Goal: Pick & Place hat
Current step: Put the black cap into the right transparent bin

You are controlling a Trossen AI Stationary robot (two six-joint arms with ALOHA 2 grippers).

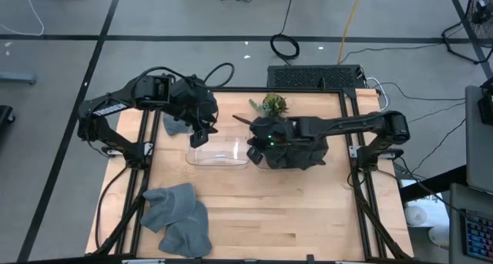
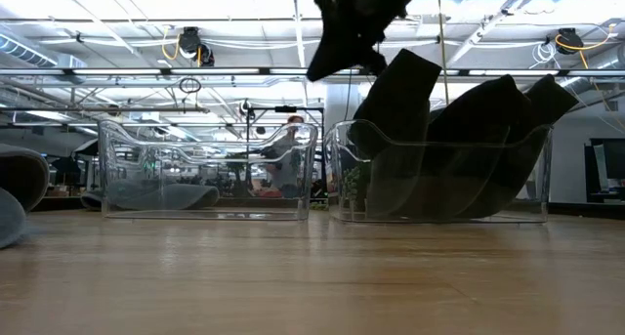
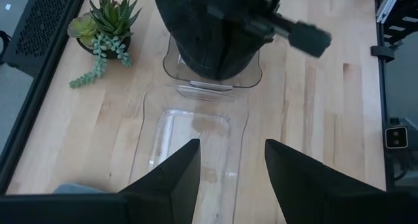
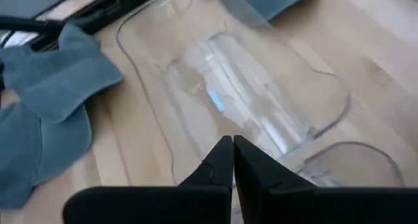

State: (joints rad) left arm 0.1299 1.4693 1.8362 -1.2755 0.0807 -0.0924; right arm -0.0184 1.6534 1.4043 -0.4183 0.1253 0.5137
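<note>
Several dark hats (image 1: pixel 300 152) stand packed in a clear bin (image 2: pixel 439 203) at the table's middle right. Beside it, an empty clear bin (image 1: pixel 218 151) rests flat on the wood. Grey-blue hats (image 1: pixel 179 218) lie in a heap at the near left, and another grey-blue hat (image 1: pixel 176 124) lies behind the empty bin. My right gripper (image 4: pixel 233 144) is shut with nothing between its fingers, above where the two bins meet (image 1: pixel 253 147). My left gripper (image 3: pixel 232 149) hangs open over the empty bin's far left end (image 1: pixel 202 135).
A potted succulent (image 1: pixel 273 104) stands at the far edge, just behind the bin of dark hats. Black frame rails (image 1: pixel 362 179) run along the table's left and right sides. Bare wood (image 1: pixel 285 218) lies between the bins and the near edge.
</note>
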